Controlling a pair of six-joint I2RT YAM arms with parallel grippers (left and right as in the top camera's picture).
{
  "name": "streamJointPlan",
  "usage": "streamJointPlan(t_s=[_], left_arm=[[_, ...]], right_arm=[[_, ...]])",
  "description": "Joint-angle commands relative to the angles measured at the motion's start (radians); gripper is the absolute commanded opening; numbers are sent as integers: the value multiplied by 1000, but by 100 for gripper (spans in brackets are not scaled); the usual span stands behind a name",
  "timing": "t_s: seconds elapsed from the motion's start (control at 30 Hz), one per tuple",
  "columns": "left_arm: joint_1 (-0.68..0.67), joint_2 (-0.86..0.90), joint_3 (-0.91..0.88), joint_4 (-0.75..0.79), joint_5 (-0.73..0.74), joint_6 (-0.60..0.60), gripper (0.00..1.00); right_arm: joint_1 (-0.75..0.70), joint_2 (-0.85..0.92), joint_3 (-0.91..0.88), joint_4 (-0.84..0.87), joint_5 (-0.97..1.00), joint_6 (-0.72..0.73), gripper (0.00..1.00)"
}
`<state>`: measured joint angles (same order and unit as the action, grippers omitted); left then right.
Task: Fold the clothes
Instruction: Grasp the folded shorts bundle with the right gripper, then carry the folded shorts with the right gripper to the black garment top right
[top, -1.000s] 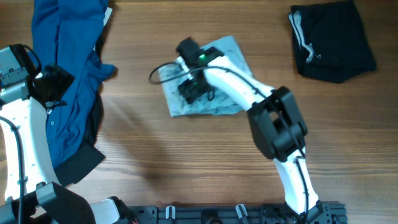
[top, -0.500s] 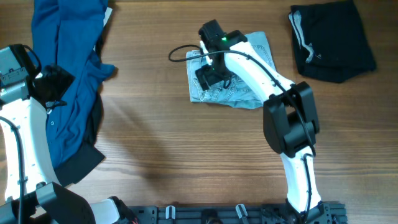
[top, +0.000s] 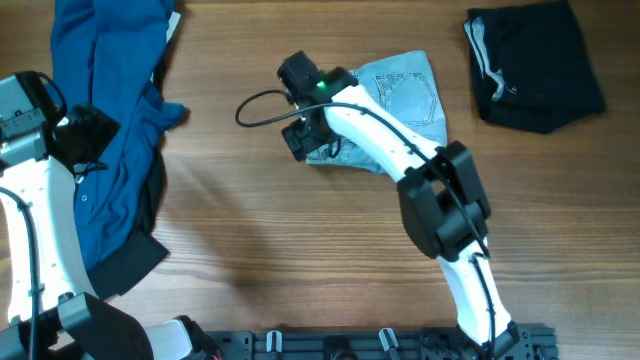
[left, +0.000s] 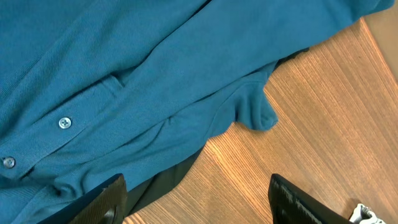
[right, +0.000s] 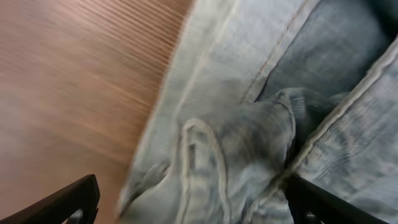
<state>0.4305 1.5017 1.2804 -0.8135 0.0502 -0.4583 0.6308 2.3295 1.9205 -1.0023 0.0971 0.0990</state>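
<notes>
Right gripper (right: 193, 196), jaws spread, over denim shorts (top: 405, 95) near far edge of table (top: 250, 230), left gripper (left: 199, 199) released above dark-blue shirt (top: 105, 100), far-left corner, black shorts (top: 535, 65), far-right corner.

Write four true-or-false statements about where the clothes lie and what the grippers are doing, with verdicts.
1. The denim shorts lie between the blue shirt and the black shorts. True.
2. The black shorts touch the denim shorts. False: bare table separates them.
3. The left gripper is shut on the blue shirt. False: it is open, holding nothing.
4. The right gripper is open over the denim shorts' left edge. True.
</notes>
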Motion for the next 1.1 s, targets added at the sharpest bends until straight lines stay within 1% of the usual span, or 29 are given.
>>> streamJointPlan(t_s=[0.0, 0.13, 0.2, 0.23, 0.33, 0.37, 0.4, 0.47, 0.6, 0.77, 0.87, 0.93, 1.07], left_arm=[[5, 6, 8, -11, 5, -2, 73], [5, 6, 8, -11, 5, -2, 73], [5, 6, 8, -11, 5, -2, 73], [5, 6, 8, -11, 5, -2, 73], [5, 6, 8, -11, 5, -2, 73], [5, 6, 8, -11, 5, -2, 73], [5, 6, 8, -11, 5, -2, 73], [5, 6, 8, -11, 5, -2, 73], [5, 6, 8, -11, 5, -2, 73], [5, 7, 8, -10, 5, -2, 73], [5, 10, 8, -10, 5, -2, 73], [5, 17, 8, -10, 5, -2, 74], [5, 20, 8, -11, 5, -2, 74]], right_arm=[[-1, 64, 16, -4, 126, 39, 97], [-3, 78, 8, -1, 161, 39, 96], [-3, 87, 1, -2, 176, 39, 93], [-3, 95, -1, -2, 177, 38, 90], [-3, 121, -2, -7, 176, 35, 75], [-3, 134, -3, -8, 171, 36, 60], [-3, 135, -3, -11, 168, 40, 29], [-4, 137, -5, -11, 164, 64, 4], [-18, 135, 0, -19, 104, 57, 4], [-63, 96, 78, -117, 61, 57, 4], [-106, 16, 150, -182, 58, 53, 4], [-148, -50, 217, -224, 47, 25, 4], [-234, -173, 304, -240, -3, -20, 4]])
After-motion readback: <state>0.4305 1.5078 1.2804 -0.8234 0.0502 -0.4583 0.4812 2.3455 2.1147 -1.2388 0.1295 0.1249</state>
